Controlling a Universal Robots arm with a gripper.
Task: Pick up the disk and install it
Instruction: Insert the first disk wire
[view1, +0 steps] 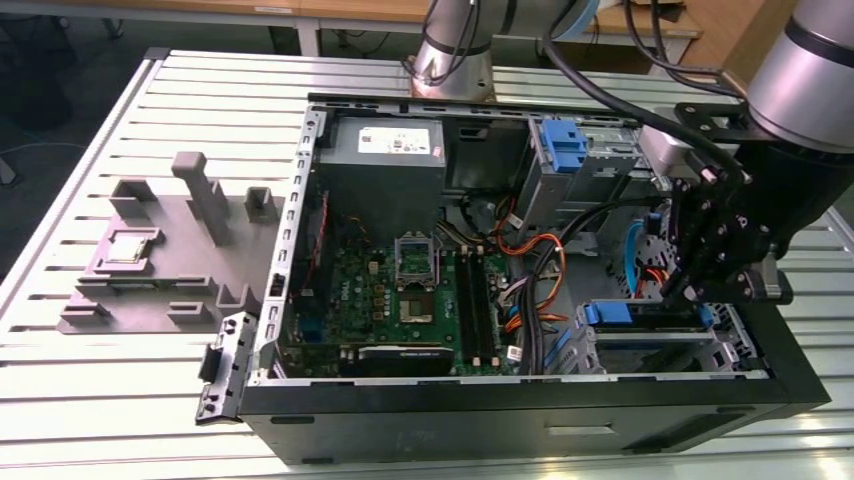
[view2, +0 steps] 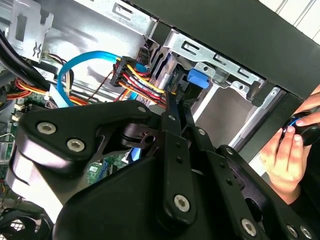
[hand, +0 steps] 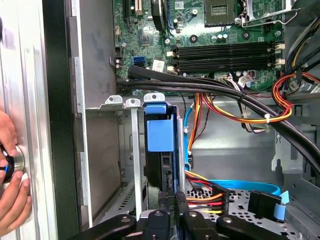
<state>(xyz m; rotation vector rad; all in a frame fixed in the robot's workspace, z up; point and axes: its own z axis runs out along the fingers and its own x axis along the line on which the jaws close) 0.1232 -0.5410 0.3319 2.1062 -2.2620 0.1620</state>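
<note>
Arm (view1: 814, 70) reaching down into the open computer case (view1: 534, 420), wrist vertical, gripper (view1: 705, 285) low at the drive cage (view1: 654, 345) on the exterior view's right. Fingers (hand: 167, 202) drawn close together, tips against the end of the disk (hand: 160, 165); whether actually clamped on it, cannot tell. Disk directly ahead of the fingertips, standing in a cage slot with its blue rail tab (hand: 160, 131) outward. Coloured power wires (hand: 205, 197) and blue data cable (hand: 250, 187) just beside the fingers. Motherboard (view1: 400, 300) farther off inside the case. Person's hand (hand: 10, 185) outside the case wall, gripping a round knob (hand: 12, 162).
</note>
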